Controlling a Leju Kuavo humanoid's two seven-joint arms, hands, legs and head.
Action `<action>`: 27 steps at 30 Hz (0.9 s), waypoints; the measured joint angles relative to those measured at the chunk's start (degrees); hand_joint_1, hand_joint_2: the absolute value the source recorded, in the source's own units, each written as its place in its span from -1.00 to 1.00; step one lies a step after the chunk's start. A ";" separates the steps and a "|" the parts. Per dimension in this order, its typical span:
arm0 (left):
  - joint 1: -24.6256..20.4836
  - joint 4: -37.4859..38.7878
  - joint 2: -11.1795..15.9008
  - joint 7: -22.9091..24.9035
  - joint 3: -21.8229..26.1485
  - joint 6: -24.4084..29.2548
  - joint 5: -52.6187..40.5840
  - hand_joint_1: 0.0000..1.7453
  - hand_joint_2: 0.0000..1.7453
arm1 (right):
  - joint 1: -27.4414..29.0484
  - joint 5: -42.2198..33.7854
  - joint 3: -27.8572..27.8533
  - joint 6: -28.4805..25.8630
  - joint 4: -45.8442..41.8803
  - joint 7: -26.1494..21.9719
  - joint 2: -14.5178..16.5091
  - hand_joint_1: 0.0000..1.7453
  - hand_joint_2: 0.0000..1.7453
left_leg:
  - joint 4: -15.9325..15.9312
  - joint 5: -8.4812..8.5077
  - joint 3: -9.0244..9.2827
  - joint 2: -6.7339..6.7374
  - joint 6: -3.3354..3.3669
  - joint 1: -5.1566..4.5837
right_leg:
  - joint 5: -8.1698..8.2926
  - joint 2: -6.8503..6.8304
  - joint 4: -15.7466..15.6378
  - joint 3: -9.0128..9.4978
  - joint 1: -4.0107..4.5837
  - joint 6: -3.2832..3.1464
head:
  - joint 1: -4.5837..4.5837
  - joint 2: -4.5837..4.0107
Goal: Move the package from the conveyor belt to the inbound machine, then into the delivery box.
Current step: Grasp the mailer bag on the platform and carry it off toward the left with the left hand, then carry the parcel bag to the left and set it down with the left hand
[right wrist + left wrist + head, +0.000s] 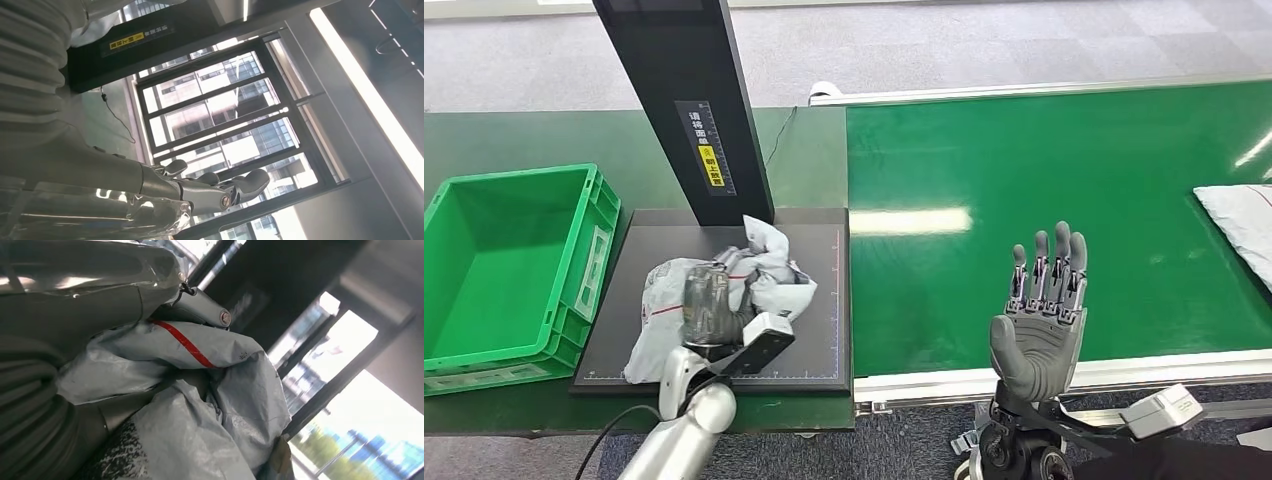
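Package on the inbound machine
The left hand (710,305) grips the crumpled grey package (664,300) on the black platform (814,300); the right hand (1039,325) hovers empty, fingers spread.

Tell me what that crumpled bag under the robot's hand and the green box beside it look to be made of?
The package looks like thin, slightly glossy grey-white plastic film: it creases and crumples where the left hand grips it. The green crate looks like rigid moulded plastic with a smooth, faintly shiny finish, judging by its ribbed rim and uniform colour.
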 joint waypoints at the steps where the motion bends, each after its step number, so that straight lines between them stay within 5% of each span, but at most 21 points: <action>1: 0.73 -3.05 0.01 -2.29 1.33 0.06 1.85 1.00 1.00 | 0.01 -0.09 0.05 -0.11 0.12 -0.09 -0.02 -1.00 1.00 | 0.00 0.00 -0.03 0.00 0.00 0.00 | 0.00 0.00 0.00 -0.03 0.00 0.00 | 0.00 0.00; 5: 3.43 -16.03 0.04 -7.19 5.71 0.16 7.79 1.00 1.00 | 0.01 -0.28 0.15 -0.15 0.54 -0.23 -0.11 -1.00 1.00 | 0.00 0.00 -0.09 0.00 0.00 0.00 | 0.00 0.01 0.00 -0.07 0.00 0.00 | 0.00 0.00; 15: 7.91 -44.11 0.97 -7.75 11.79 0.16 16.29 1.00 1.00 | -0.74 0.10 0.31 0.06 1.93 0.05 -0.12 -1.00 1.00 | 0.00 0.00 -0.16 -0.01 0.00 0.02 | -0.02 -0.03 0.00 -0.10 0.00 0.01 | 0.02 -0.01; 21: 6.89 -47.39 3.62 -6.50 15.97 0.15 20.20 1.00 1.00 | -1.32 0.52 -0.01 1.03 2.37 0.67 -0.10 -1.00 1.00 | 0.00 0.02 -0.12 0.00 0.00 0.01 | -0.01 -0.03 0.00 -0.09 0.01 0.00 | 0.01 0.00; 27: -4.11 -36.60 11.65 6.03 21.61 -2.96 16.58 1.00 1.00 | -2.28 0.80 -0.38 2.42 3.35 0.95 -0.10 -1.00 1.00 | 0.00 0.17 -0.09 -0.01 -0.14 0.05 | 0.07 -0.03 0.05 -0.10 0.08 -0.12 | 0.02 -0.01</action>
